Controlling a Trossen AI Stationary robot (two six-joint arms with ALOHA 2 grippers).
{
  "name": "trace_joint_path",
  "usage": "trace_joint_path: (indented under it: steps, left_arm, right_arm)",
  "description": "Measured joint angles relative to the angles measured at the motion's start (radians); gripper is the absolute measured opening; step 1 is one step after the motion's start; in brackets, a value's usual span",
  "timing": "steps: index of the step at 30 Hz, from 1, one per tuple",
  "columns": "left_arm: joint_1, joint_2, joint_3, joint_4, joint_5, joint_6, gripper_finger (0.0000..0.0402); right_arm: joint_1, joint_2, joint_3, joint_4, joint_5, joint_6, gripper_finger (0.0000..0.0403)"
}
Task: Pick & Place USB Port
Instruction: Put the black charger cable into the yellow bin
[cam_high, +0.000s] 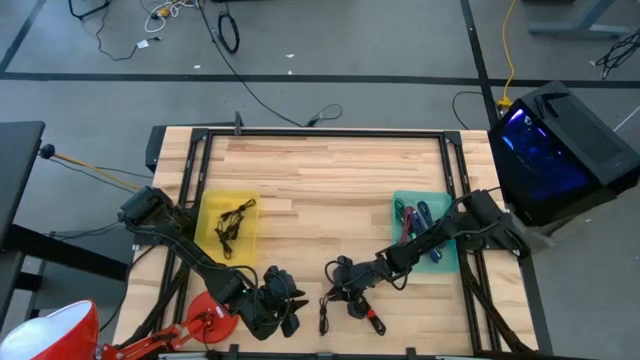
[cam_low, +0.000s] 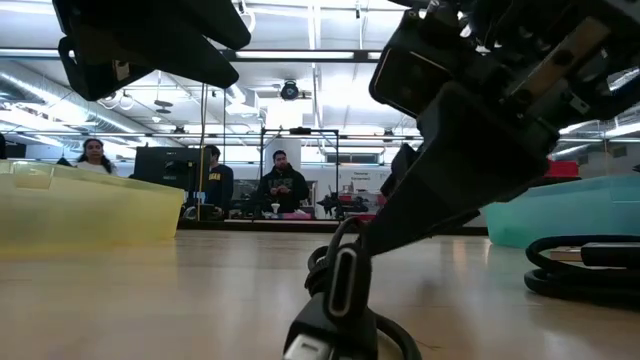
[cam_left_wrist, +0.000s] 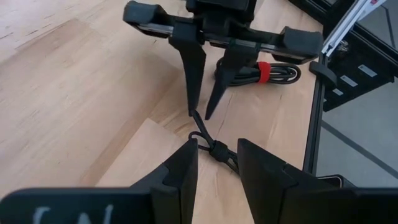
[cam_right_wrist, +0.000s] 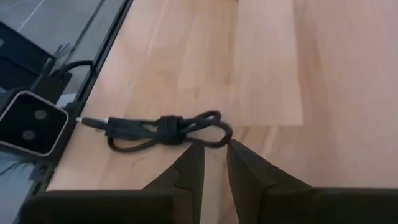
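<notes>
Lower centre of the high view: the right tool (cam_high: 335, 285), fingers slightly parted, hides part of the coiled black cable (cam_high: 325, 312); the left tool (cam_high: 290, 300) is likewise slightly parted, gripping nothing.

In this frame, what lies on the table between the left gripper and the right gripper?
A small bundled black cable stretches between the left gripper and the right gripper, its loop at the right gripper's fingertips. The left wrist view shows this best.

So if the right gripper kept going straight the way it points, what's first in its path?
Probably the bundled black cable: its loop lies just ahead of the right gripper, near the table's front edge. Depth is unclear.
</notes>
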Motion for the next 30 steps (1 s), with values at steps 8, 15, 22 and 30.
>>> trace_joint_path:
  steps: [8,15,22,30]
  left_arm:
    - [0.0,0.0,0.0,0.002,0.0,0.016,0.0117]
    - [0.0,0.0,0.0,0.002,0.0,0.016,0.0117]
    - [0.0,0.0,0.0,0.003,0.0,0.016,0.0117]
    - [0.0,0.0,0.0,0.003,-0.041,0.017,0.0117]
  right_arm:
    - [0.0,-0.001,0.0,0.037,0.012,0.0,0.0072]
    - [0.0,0.001,0.0,0.034,0.012,-0.004,0.0072]
    - [-0.003,0.001,0.0,0.019,-0.037,-0.026,0.0011]
    - [-0.028,-0.024,0.0,-0.001,-0.018,-0.011,0.0003]
